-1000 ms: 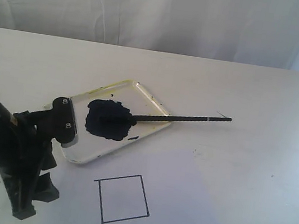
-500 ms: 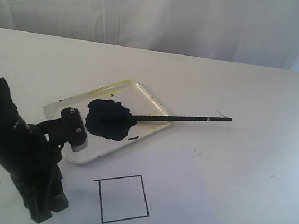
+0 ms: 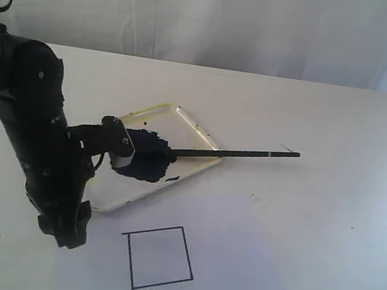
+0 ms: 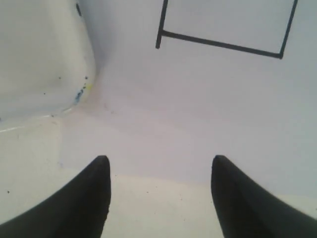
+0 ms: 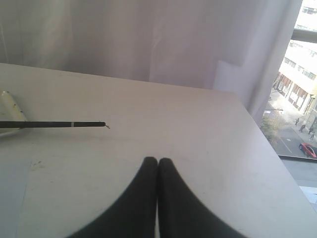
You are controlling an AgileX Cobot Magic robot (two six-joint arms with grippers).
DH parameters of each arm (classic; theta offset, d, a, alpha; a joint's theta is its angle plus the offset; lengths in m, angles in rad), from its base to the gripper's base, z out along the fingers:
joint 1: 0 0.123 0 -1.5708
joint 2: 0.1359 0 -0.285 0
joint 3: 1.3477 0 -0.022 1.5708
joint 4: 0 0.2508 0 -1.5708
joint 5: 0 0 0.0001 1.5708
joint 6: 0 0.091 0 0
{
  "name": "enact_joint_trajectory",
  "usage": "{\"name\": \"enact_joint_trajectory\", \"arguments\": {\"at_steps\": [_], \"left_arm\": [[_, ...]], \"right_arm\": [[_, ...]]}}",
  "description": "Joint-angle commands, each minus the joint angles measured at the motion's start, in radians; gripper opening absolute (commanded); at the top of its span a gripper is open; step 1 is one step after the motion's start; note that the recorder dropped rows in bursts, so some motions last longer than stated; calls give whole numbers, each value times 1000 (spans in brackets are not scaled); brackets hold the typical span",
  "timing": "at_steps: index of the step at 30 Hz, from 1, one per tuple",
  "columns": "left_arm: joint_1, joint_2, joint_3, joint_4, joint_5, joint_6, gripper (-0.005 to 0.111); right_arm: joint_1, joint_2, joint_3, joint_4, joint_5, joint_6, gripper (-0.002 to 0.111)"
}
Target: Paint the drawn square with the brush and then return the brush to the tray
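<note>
Tray (image 3: 195, 125) partly behind the left arm (image 3: 33, 134); drawn square (image 4: 228, 22) partly beyond the left wrist view's edge.

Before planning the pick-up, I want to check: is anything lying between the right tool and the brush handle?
Nothing visible does. In the right wrist view only bare table lies between the shut right tool and the handle end of the brush, which sticks out past the tray.
</note>
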Motion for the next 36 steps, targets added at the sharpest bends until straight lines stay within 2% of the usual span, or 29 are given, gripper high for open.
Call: {"name": "enact_joint_trajectory", "arguments": {"at_steps": [1,19,27,36], "left_arm": [[-4,72,-34,3,57,-20,62],[-6,104,-14,60,-40,-7,62],[-70,108,-14,73,-53,-7,62],[-73,110,-14,159,-43,-76,62]], "right_arm": [[-5,-5,3,0,-15,-6,0],[-5,-5,3,0,-15,-6,0],[-5,-5,3,0,-15,-6,0],[-5,-5,3,0,-15,-6,0]]}}
